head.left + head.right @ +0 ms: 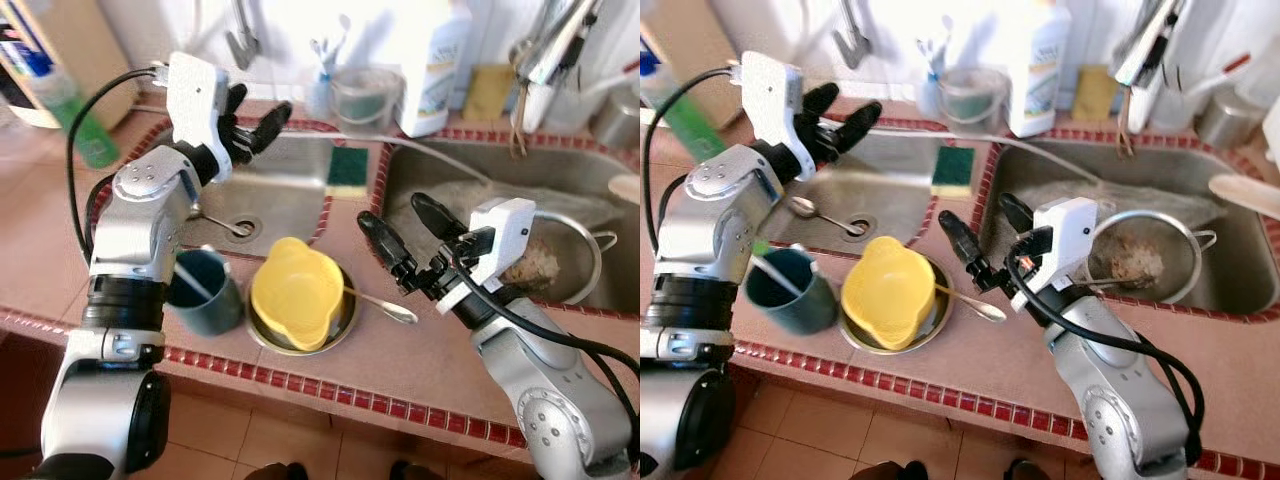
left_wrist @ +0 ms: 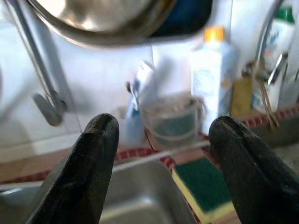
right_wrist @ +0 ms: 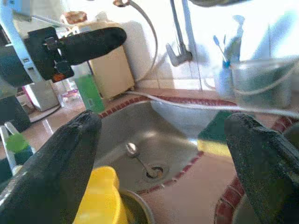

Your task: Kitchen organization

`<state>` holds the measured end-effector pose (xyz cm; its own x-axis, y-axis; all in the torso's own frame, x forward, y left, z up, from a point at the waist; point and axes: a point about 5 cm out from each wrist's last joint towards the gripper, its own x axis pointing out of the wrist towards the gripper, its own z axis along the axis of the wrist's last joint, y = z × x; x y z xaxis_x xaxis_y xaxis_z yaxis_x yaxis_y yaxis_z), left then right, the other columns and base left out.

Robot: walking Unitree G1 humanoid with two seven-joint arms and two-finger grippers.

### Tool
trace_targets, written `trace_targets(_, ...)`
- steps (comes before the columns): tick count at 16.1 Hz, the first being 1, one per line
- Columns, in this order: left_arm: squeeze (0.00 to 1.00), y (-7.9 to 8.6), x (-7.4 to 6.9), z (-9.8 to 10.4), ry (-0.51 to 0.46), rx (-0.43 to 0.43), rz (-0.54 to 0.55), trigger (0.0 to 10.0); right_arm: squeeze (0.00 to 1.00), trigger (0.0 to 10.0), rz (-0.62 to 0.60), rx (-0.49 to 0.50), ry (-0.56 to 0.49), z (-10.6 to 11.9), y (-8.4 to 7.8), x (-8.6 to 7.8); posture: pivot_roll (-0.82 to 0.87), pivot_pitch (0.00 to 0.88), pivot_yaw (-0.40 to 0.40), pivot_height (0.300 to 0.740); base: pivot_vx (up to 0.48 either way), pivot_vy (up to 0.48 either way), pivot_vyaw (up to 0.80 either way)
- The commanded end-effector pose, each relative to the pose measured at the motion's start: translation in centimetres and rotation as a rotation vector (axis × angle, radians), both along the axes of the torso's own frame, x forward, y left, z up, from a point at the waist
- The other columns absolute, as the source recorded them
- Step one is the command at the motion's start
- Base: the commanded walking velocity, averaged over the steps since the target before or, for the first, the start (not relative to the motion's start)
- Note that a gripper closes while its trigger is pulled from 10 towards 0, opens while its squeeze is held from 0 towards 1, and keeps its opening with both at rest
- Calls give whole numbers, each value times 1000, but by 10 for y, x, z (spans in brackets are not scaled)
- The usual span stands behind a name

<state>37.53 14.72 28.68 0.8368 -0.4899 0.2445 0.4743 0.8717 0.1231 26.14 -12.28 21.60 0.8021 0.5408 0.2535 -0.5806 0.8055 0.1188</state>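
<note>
A yellow bowl [image 1: 295,290] lies tilted in a steel dish [image 1: 340,318] on the counter's front, with a spoon [image 1: 385,305] sticking out to the right. A dark teal cup [image 1: 205,292] with a straw stands left of it. My left gripper [image 1: 255,118] is open above the left sink [image 1: 270,190], where another spoon [image 1: 215,220] lies by the drain. My right gripper [image 1: 400,235] is open and empty, hovering just right of the yellow bowl, over the strip between the two sinks. A green-and-yellow sponge [image 1: 348,170] rests on that strip.
A steel strainer [image 1: 565,255] with food scraps sits in the right sink [image 1: 480,170]. A white bottle [image 1: 432,65], a clear container [image 1: 365,95] and a faucet [image 1: 550,50] line the back wall. A green bottle [image 1: 80,115] stands at far left.
</note>
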Motion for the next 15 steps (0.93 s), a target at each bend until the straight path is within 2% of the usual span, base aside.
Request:
trace_targets(1,0,3,-8,9,-60,-28,25,10000,0,10000,-28,1,-25,2,1,5,-105,57,95,740,0,0,0)
trace_targets(3,0,1,-20,11,-99,-25,36,10000,0,10000,-74,-20,-46,1,-1,12,-101,53,84,740,0,0,0)
trace_targets(10,0,-3,-43,4,-72,-54,116,10000,0,10000,-109,-93,-98,-2,-4,20,-85,65,64,740,0,0,0)
trace_targets(13,0,-6,-52,4,-52,-48,156,10000,0,10000,-95,-102,-126,0,-1,22,-79,73,62,740,0,0,0)
trace_targets(15,0,-4,-57,0,-13,-55,161,10000,0,10000,-19,-121,-134,0,6,18,-81,75,60,740,0,0,0)
